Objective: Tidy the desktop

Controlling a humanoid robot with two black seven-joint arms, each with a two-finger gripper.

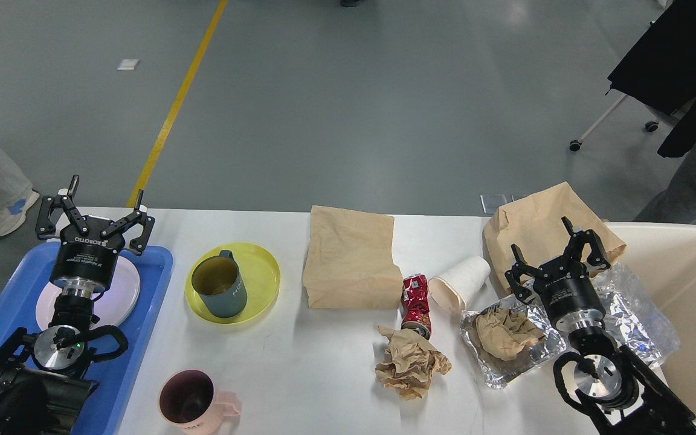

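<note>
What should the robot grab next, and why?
Probably the right gripper, open and empty, should dip to the crumpled paper on the foil just beside it: it looks like rubbish, and the cream bin is close.

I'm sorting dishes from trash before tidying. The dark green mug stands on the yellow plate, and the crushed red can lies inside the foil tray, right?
Not quite. The head view shows the crushed red can lying on the desktop, between the white paper cup and the crumpled brown paper, outside the foil tray. The dark green mug does stand on the yellow plate.
</note>
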